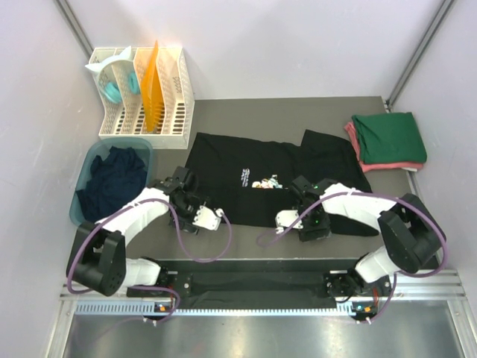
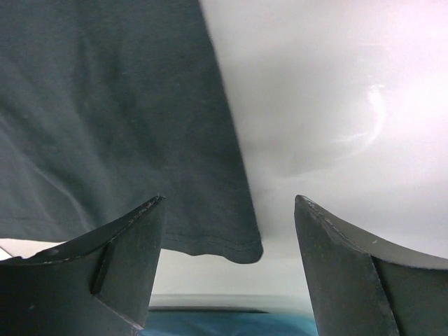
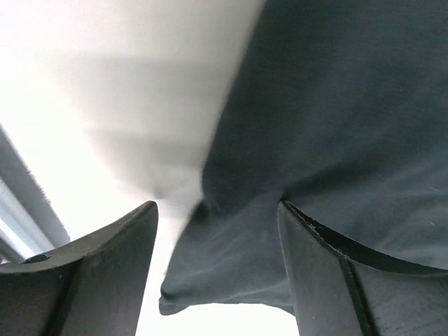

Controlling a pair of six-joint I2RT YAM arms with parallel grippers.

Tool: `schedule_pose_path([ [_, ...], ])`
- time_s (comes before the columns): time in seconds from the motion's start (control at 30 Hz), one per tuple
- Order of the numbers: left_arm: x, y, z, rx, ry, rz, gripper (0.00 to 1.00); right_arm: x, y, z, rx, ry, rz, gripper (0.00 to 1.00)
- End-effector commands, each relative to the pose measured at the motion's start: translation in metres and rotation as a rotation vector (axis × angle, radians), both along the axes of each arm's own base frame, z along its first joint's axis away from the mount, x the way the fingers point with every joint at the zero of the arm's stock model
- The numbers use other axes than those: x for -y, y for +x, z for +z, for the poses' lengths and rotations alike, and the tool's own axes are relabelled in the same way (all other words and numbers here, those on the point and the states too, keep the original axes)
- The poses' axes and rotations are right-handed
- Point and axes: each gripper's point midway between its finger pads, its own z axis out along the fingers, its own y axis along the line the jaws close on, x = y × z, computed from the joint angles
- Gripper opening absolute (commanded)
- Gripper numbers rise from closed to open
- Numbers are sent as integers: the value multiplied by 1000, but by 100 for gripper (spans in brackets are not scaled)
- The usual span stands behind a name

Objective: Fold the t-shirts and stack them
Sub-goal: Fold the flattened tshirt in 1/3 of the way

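Low over the black t-shirt (image 1: 246, 160), the left gripper (image 2: 229, 203) and right gripper (image 3: 217, 206) hung wide (holding nothing), seemingly spaced for folding it.

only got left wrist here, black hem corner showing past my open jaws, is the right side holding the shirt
Observer: No. The right gripper has its jaws apart over the near right part of the black t-shirt, and nothing looks clamped.
Operator: is it folded yet
Observer: No, it lies spread on the table with the chest print up.
Operator: where's the stack
Observer: At the far right of the table there is a folded green shirt on a pinkish-red one.
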Motion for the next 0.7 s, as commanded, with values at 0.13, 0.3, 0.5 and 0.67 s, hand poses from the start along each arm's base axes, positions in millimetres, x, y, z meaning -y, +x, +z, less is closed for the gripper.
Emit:
schedule_pose_path([
  [0.13,4,8,-17,23,-18,1,79,-32,72,52,305,144,-92,70],
  [0.3,4,6,-26,3,-13,5,79,-29,93,71,380,148,-91,72],
  [0.5,2,4,-39,-5,3,-2,76,-28,119,98,440,173,-102,73],
  [0.67,0,3,-47,-24,20,6,31,-36,138,127,511,204,-86,73],
])
